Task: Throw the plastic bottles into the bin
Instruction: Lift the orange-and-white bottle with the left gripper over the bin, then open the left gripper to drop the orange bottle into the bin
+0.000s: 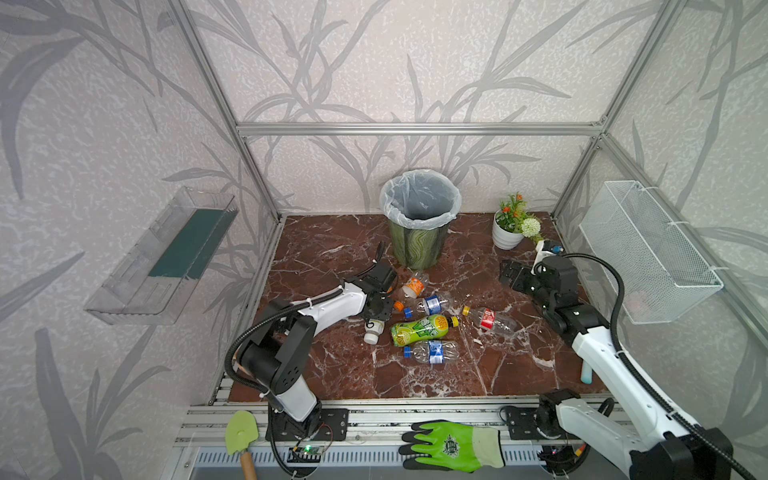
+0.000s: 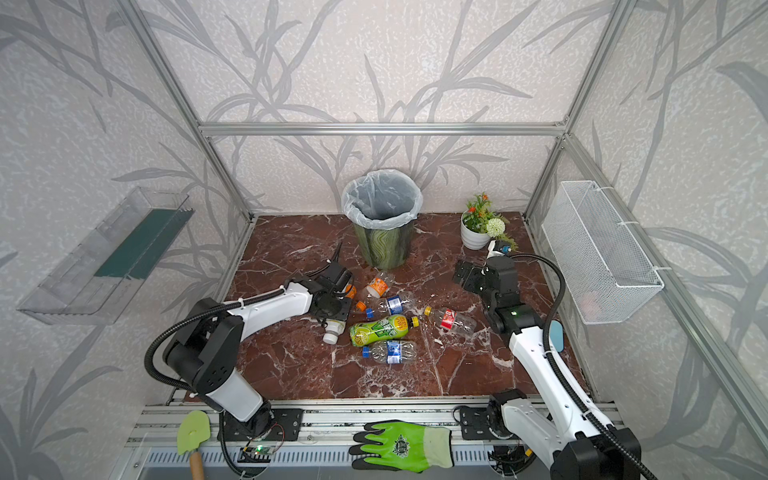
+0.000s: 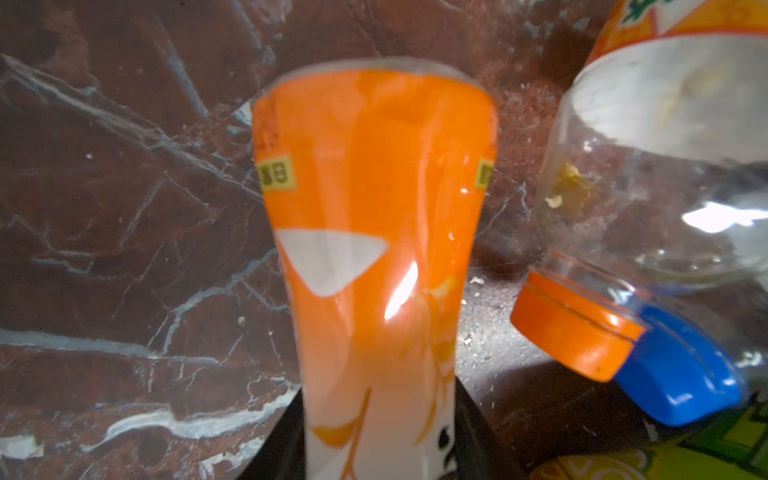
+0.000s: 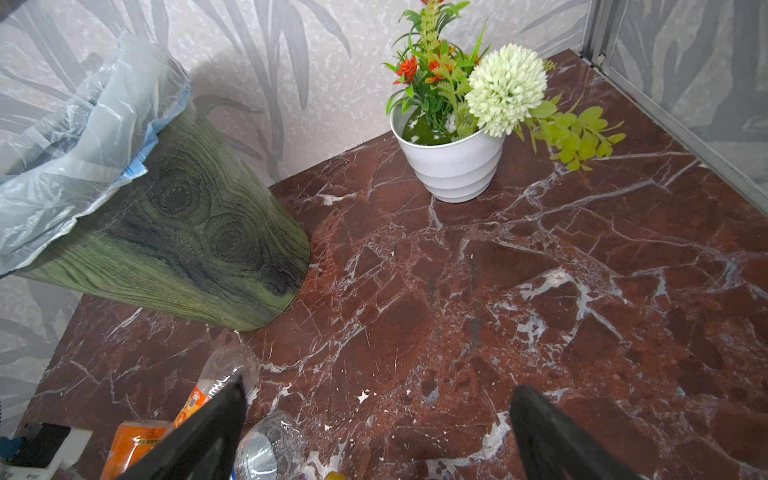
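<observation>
You have the bin (image 1: pixel 417 245) upright at the back wall, liner (image 1: pixel 386 199) over its rim. Your right gripper (image 4: pixel 379 384) hangs with jaws spread wide over the bare marble floor (image 4: pixel 540 270), holding nothing. Your left gripper (image 1: pixel 376 316) pinches the white-orange bottle (image 3: pixel 374 232), which lies at the left edge of the plastic bottles (image 1: pixel 422 329) scattered before the bin

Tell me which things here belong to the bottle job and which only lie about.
Job: white-orange bottle in the left gripper, green-yellow bottle, red-label bottle, two blue-label bottles, orange-label bottle, bin.
Lying about: flower pot, wire basket, green glove, shovel, clear shelf.
</observation>
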Tool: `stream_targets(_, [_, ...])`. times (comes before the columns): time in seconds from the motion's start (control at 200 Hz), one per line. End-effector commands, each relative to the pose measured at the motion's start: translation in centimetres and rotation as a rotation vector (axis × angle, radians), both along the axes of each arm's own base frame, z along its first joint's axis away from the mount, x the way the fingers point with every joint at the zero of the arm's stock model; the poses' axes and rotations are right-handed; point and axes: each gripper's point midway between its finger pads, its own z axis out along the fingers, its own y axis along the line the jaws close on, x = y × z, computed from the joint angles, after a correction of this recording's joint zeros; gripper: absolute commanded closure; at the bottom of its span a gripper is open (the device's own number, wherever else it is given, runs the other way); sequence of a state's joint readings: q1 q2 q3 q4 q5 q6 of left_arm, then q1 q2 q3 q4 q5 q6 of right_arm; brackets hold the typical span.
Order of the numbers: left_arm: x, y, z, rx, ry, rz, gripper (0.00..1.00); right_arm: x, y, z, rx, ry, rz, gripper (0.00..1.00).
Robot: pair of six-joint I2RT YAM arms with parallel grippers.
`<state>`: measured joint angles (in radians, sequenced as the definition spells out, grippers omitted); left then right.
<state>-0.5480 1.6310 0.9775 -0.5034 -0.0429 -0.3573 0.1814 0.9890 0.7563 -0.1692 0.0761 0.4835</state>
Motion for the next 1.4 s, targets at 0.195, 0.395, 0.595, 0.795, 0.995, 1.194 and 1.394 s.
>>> stream_targets(0.195, [1.8,1.9,10.1,-0.065,-0.314,0.111,0.64,0.1,0.2,0.0,0.026,-0.008,0.008,0.01])
stream_targets(0.395, [1.9,5.1,23.3,-0.109,-0.74,0.159,0.63,-0.2,0.1,0.2,0.012,-0.03,0.014,0.01])
stream_targets(0.595, [-0.5,6.5,38.8,-0.227,-1.254,0.095,0.63,-0.7,0.1,0.5,0.017,-0.083,0.021,0.01])
stream_targets(0.795, [-0.6,4.0,47.0,-0.32,-1.475,-0.028,0.65,-1.5,-0.3,0.8,0.002,-0.096,0.008,0.01])
stream_targets(0.995, [5.6,-1.3,47.7,-0.391,-1.43,-0.093,0.65,-2.7,-1.3,1.5,-0.029,-0.112,-0.02,0.01])
stream_targets(1.194, [14.7,-8.4,41.9,-0.434,-1.191,-0.163,0.45,-3.9,-2.1,2.1,-0.059,-0.126,-0.042,0.01])
stream_targets(1.394, [20.4,-10.0,34.5,-0.255,-0.804,-0.12,0.06,-4.7,-2.4,2.5,-0.066,-0.131,-0.045,0.01])
